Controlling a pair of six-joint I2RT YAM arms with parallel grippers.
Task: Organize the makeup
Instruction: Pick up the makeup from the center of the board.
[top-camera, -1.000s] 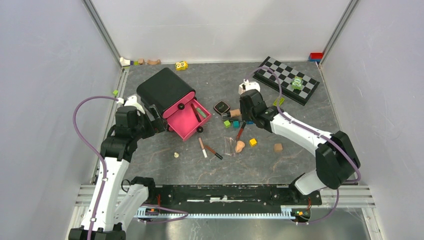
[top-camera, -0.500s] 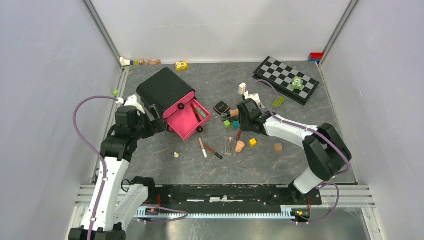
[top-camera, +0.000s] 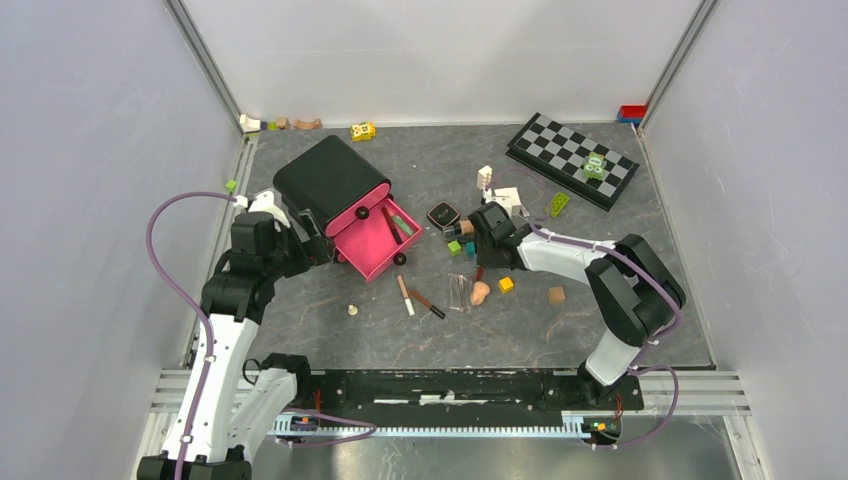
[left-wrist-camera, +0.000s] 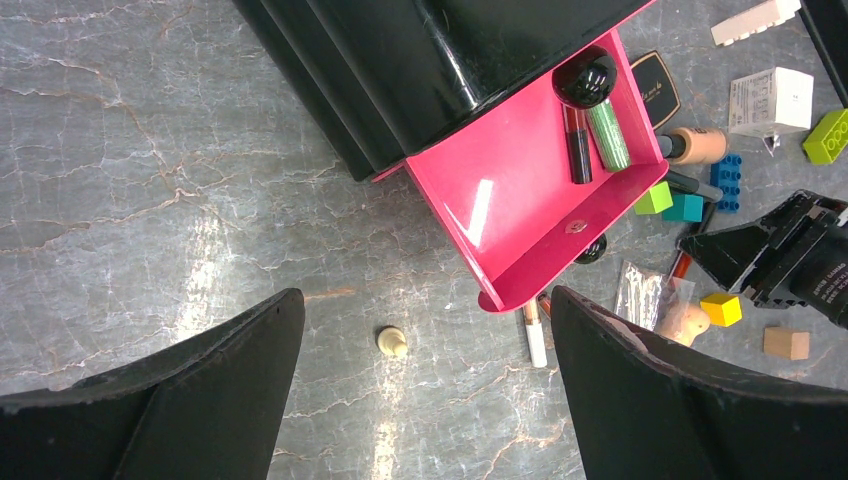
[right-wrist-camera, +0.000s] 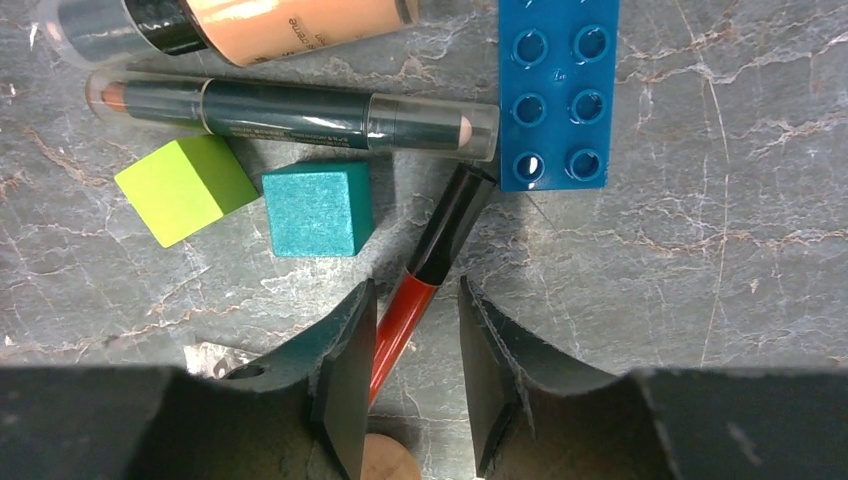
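My right gripper (right-wrist-camera: 415, 300) is low over the table, open, its fingers either side of a red lip tube (right-wrist-camera: 395, 330) with a black cap; the tube lies against the left finger. Just beyond lie a dark pencil stick (right-wrist-camera: 290, 115) and a peach concealer tube (right-wrist-camera: 290, 20). The pink drawer (left-wrist-camera: 500, 200) of the black box (top-camera: 325, 175) stands pulled out, with a dark tube (left-wrist-camera: 577, 145) and a green tube (left-wrist-camera: 607, 135) inside. My left gripper (left-wrist-camera: 425, 300) hangs wide open in front of the drawer. A black compact (top-camera: 442, 213), a peach sponge (top-camera: 481, 292) and two sticks (top-camera: 405, 295) lie loose.
A green block (right-wrist-camera: 185, 188), a teal block (right-wrist-camera: 318, 208) and a blue brick (right-wrist-camera: 555, 90) crowd the red tube's cap. A yellow block (top-camera: 506, 284), wooden block (top-camera: 556, 295), white cube (top-camera: 507, 197), chessboard (top-camera: 572, 158) and cream pawn (left-wrist-camera: 392, 342) are nearby.
My right arm has swung left and come down over the red tube, its jaws a little wider. The left arm has not moved.
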